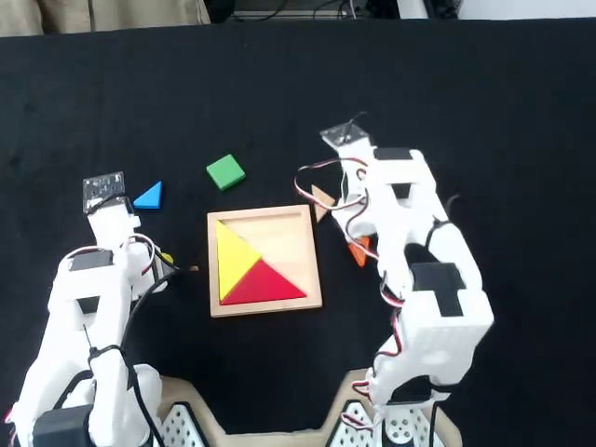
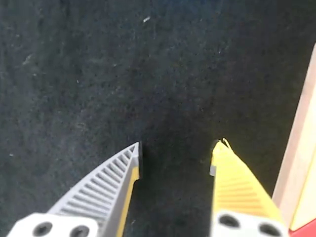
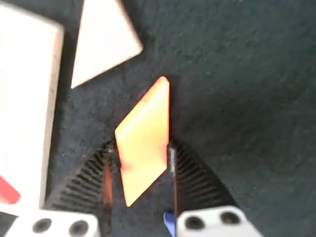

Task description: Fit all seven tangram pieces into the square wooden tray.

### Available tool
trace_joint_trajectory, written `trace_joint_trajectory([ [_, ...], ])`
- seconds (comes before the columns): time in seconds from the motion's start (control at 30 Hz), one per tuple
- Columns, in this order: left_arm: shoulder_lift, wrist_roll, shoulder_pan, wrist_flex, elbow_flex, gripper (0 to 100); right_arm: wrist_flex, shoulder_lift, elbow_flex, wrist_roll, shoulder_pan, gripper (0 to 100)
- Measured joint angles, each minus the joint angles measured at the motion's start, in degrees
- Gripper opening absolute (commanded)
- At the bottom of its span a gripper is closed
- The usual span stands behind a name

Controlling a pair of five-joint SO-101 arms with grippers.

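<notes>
"Two fingers (image 3: 195, 173) on the orange piece, then?"

"Yes. The right gripper (image 3: 139, 158) is clamped on the orange parallelogram (image 3: 144, 140), one pad on each long edge, near its lower half. I can't tell whether it is clear of the black cloth (image 2: 98, 74) or resting on it."

"What's around it?"

"A pale wooden triangle (image 3: 103, 42) lies just beside it, between the parallelogram and the wooden tray (image 3: 29, 89). In the tray, the yellow triangle (image 1: 235, 256) and the red triangle (image 1: 265, 279) sit touching along one edge and fill the left and lower part. The green square (image 1: 225, 172) and the blue triangle (image 1: 149, 196) are well apart from it, on the cloth beyond the tray."

"And the other arm?"

"The left gripper (image 2: 175, 153) hangs with its jaws apart and nothing between them, over bare cloth just beside the tray's outer wall."

"Where could this go wrong?"

"I'd say the grip is narrow and off-centre, so the parallelogram could swivel between the pads. On the way across, it or a finger may shove the pale triangle or catch the rim and shift the tray. If it goes down skewed, it could ride up on the red piece"

"Any labels?"

"No writing that I can read"
</notes>
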State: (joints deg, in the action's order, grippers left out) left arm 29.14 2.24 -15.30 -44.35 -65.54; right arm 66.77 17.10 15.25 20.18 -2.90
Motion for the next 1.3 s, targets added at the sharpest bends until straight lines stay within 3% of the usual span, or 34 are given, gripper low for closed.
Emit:
trace_joint_trajectory([
  [0.1,0.0,0.0,1.41,0.0,0.0,23,1.85,0.0,-1.14,-0.62,0.0,23.6],
  [0.57,0.0,0.0,1.85,0.0,0.0,23,1.49,-9.93,6.51,14.95,-4.22,23.7],
  [0.9,0.0,0.0,1.85,0.0,0.0,23,-3.87,-4.75,8.09,15.12,-4.84,23.5],
  [1.13,0.0,0.0,1.85,0.0,0.0,23,-3.87,-3.78,7.21,15.12,-4.66,10.8],
  [1.3,0.0,0.0,1.85,0.0,0.0,23,-3.96,-3.78,7.21,15.12,-4.66,12.3],
])
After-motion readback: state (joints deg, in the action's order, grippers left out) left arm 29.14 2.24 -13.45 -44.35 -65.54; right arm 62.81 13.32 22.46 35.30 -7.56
